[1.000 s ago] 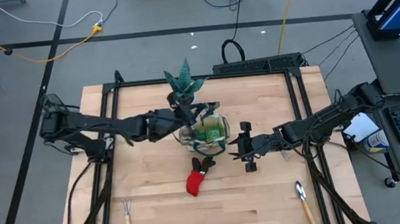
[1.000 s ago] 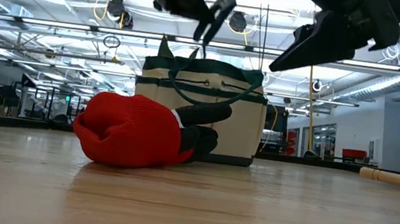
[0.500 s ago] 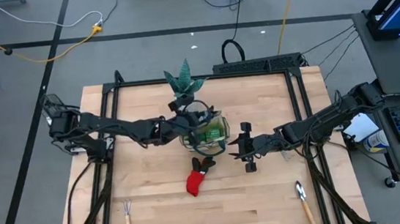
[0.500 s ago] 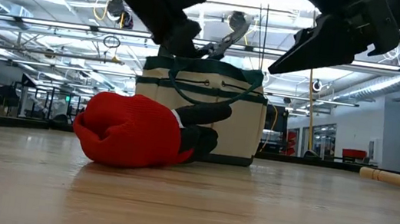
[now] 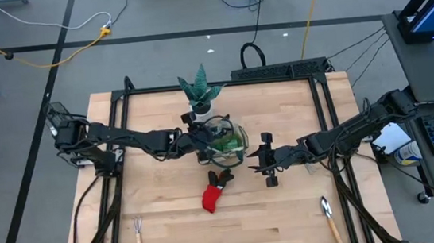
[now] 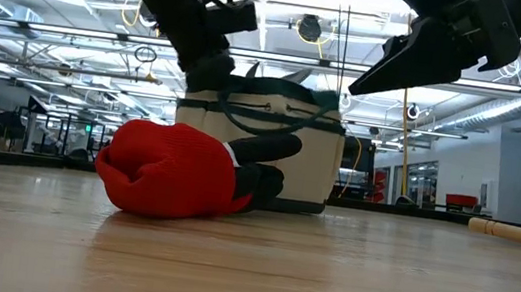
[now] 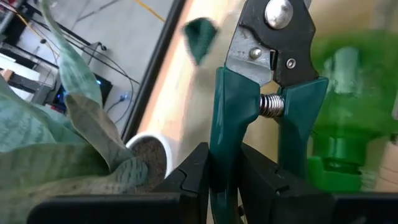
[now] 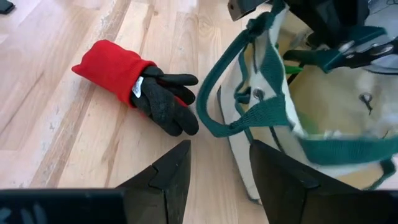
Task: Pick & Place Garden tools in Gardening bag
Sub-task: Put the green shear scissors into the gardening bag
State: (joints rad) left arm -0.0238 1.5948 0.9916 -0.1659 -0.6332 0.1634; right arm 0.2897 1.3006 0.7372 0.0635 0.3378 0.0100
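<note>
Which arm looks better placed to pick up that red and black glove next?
Probably the right. The right gripper hangs open beside the glove, holding nothing, while the left gripper is over the gardening bag, shut on the pruning shears.

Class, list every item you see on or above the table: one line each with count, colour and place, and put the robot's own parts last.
Gardening bag: one, beige with dark green trim, table centre.
Pruning shears: one, green-handled, in the left hand, over the bag.
Spray bottle: one, green, inside the bag.
Glove: one, red and black, in front of the bag.
Fork: one, wooden-handled, front left.
Trowel: one, wooden-handled, front right.
Plant: one, green, white pot, behind the bag.
Left hand: gripping the shears.
Right hand: open, right of the bag.
</note>
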